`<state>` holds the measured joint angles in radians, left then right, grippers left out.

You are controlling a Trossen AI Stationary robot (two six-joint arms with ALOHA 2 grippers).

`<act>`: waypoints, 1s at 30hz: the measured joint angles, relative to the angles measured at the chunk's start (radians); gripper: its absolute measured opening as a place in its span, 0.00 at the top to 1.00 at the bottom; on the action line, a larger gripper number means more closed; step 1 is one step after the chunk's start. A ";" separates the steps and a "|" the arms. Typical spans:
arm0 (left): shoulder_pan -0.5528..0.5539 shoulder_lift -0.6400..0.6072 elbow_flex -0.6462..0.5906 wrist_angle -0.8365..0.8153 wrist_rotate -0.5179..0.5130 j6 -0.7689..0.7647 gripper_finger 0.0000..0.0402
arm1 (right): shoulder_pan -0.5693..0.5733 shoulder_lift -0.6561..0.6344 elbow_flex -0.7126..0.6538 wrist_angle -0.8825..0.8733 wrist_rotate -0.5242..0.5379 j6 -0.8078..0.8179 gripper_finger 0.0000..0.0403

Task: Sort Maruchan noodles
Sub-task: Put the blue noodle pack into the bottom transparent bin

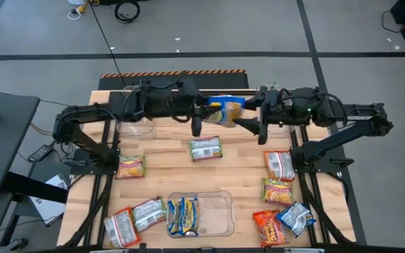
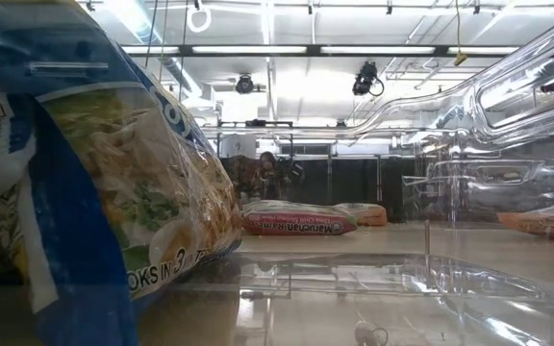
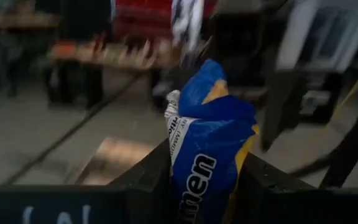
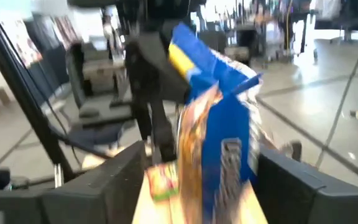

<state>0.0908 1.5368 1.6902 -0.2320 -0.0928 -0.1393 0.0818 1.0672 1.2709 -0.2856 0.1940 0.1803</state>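
A blue-and-yellow noodle packet (image 1: 225, 111) is held in the air over the table's far middle, between my two arms. My left gripper (image 1: 208, 112) is shut on it from the table's left. My right gripper (image 1: 250, 124) comes from the right and is open; in the right wrist view its fingers (image 4: 126, 180) stand on either side of the packet (image 4: 219, 143), with a gap showing on one side. Whether the other finger touches it, I cannot tell. Other blue-and-yellow packets stand on edge, side by side, in the clear bin (image 1: 220, 211) at the near middle. My left gripper pinches the blue-and-yellow packet between its two fingers (image 3: 148, 180) at one end of it (image 3: 197, 180). The fingers come level from the table's left. The packet's free end (image 3: 213, 93) sticks out past the fingertips toward my right gripper, lifted clear of the table.
Loose packets lie on the table: a green-pink one (image 1: 206, 147) in the middle, an orange one (image 1: 131, 166) at the left, two (image 1: 133, 219) at the near left, several (image 1: 280, 190) at the right. Clear bins stand at the far left (image 1: 136, 128) and far right (image 1: 280, 126).
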 joint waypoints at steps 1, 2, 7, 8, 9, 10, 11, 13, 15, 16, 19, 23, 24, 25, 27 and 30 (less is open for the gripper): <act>0.006 0.001 0.027 -0.081 -0.010 -0.025 0.70 | 0.000 -0.013 0.000 -0.036 -0.002 0.004 0.29; 0.009 0.003 0.047 -0.143 -0.019 -0.053 0.70 | 0.001 -0.026 0.000 -0.073 -0.005 0.005 0.27; -0.008 0.009 0.066 -0.405 -0.079 -0.263 0.70 | 0.001 -0.078 0.000 -0.202 -0.007 0.035 0.23; -0.019 0.010 0.066 -0.447 -0.087 -0.321 0.70 | 0.000 -0.085 0.000 -0.221 0.000 0.037 0.22; -0.034 0.010 0.066 -0.479 -0.089 -0.376 0.70 | 0.000 -0.092 0.000 -0.232 0.009 0.037 0.22; -0.052 0.010 0.066 -0.503 -0.091 -0.428 0.70 | -0.001 -0.097 0.000 -0.242 0.023 0.032 0.23; -0.073 0.015 0.066 -0.515 -0.096 -0.480 0.70 | -0.001 -0.102 0.000 -0.253 0.031 0.025 0.23; -0.121 0.030 0.067 -0.516 -0.126 -0.589 0.70 | -0.003 -0.106 0.000 -0.270 0.041 -0.001 0.23; -0.170 0.055 0.067 -0.516 -0.164 -0.701 0.71 | -0.011 -0.106 0.000 -0.276 0.041 -0.021 0.23; -0.196 0.073 0.067 -0.517 -0.181 -0.763 0.71 | -0.015 -0.107 0.000 -0.279 0.039 -0.023 0.23; -0.269 0.135 0.067 -0.528 -0.198 -0.938 0.71 | -0.029 -0.108 0.000 -0.294 0.005 -0.039 0.23; -0.358 0.214 0.067 -0.524 -0.170 -1.183 0.71 | -0.034 -0.108 0.000 -0.334 -0.054 -0.094 0.23; -0.380 0.232 0.067 -0.524 -0.154 -1.243 0.71 | -0.034 -0.111 0.000 -0.351 -0.076 -0.105 0.23; -0.403 0.247 0.067 -0.526 -0.138 -1.303 0.71 | -0.034 -0.113 0.000 -0.373 -0.100 -0.114 0.23; -0.447 0.275 0.067 -0.524 -0.113 -1.412 0.71 | -0.034 -0.116 0.000 -0.407 -0.141 -0.130 0.23; -0.513 0.300 0.067 -0.527 -0.094 -1.562 0.72 | -0.034 -0.119 0.000 -0.453 -0.174 -0.132 0.23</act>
<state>-0.4219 1.8366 1.7576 -0.7592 -0.1869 -1.7018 0.0483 0.9478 1.2713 -0.7383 0.0205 0.0483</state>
